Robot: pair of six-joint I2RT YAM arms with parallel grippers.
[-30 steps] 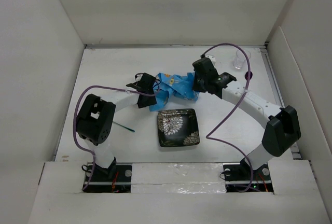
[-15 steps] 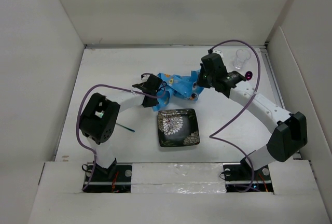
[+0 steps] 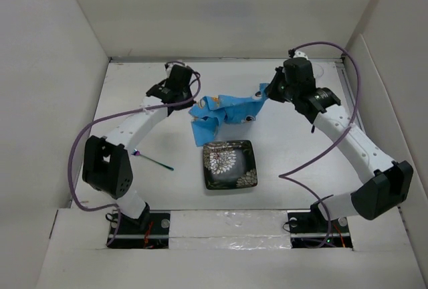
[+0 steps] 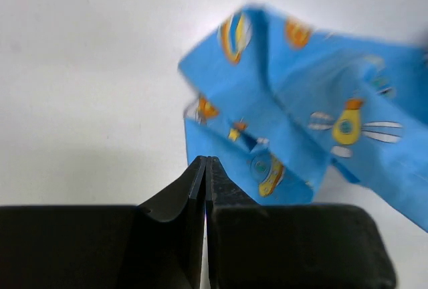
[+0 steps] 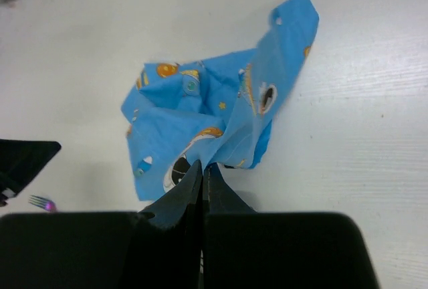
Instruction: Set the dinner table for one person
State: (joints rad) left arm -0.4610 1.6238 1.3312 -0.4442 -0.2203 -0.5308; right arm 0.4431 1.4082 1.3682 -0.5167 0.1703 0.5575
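Note:
A blue cartoon-print cloth (image 3: 227,112) hangs from my right gripper above the white dinner table (image 3: 127,102). My left gripper (image 3: 192,99) is shut, clear of the cloth's left edge (image 4: 221,135). My right gripper (image 3: 266,95) is shut on a gathered fold of the cloth (image 5: 200,115), which bunches into its tips (image 5: 203,164). A dark square plate (image 3: 229,164) with a white flower pattern lies on the table in front of the cloth. A thin fork (image 3: 154,161) with a purple end lies to the plate's left.
White upright panels (image 3: 53,68) enclose the table on the left, back and right. Purple cables (image 3: 301,162) loop from both arms over the surface. The fork's purple tines (image 5: 41,203) show at the lower left of the right wrist view.
The left gripper shut and swung back and to the left. The right gripper rose back and to the right. The cloth is now pulled out by the right gripper.

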